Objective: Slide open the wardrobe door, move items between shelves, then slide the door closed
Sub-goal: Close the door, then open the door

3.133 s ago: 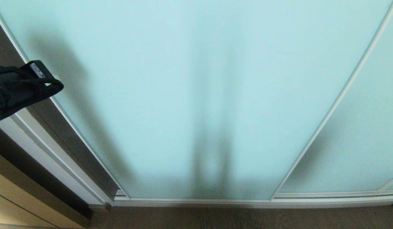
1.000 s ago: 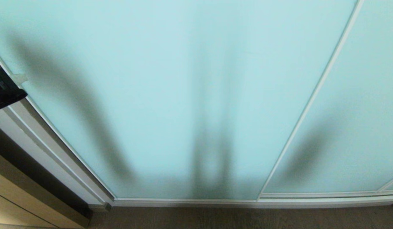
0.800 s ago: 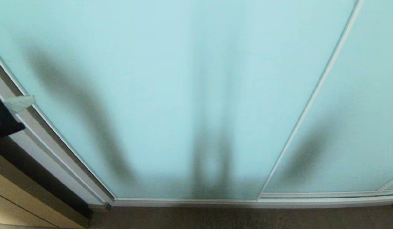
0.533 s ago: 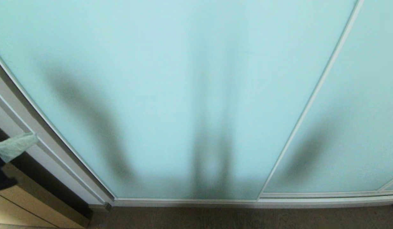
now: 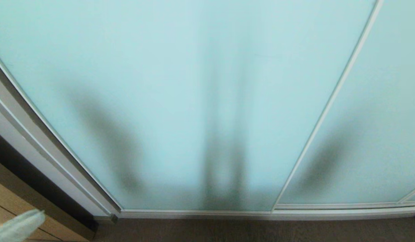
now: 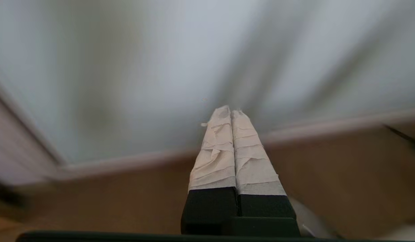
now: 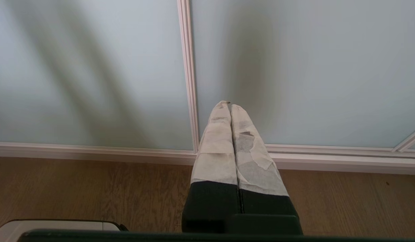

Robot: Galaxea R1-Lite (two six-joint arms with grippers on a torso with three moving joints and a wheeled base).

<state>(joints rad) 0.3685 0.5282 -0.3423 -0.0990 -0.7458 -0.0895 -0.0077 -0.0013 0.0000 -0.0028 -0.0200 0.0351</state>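
From the head, the sliding wardrobe door (image 5: 180,101) fills the frame: frosted pale aqua glass in a slim white frame, pulled across, shadows streaking it; a taped tip of the left gripper (image 5: 17,227) pokes in at the lower left corner. Its wrist view, blurred, shows the left gripper's fingers (image 6: 224,148) pressed together, empty. The right wrist view alone shows the right gripper (image 7: 230,105) pinched closed, empty, above wooden floor (image 7: 93,191), before the door's frame.

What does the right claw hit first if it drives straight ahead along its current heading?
Probably the frosted glass door, just beside the white frame strip. The right claw is shut and points low at it; the distance is unclear.
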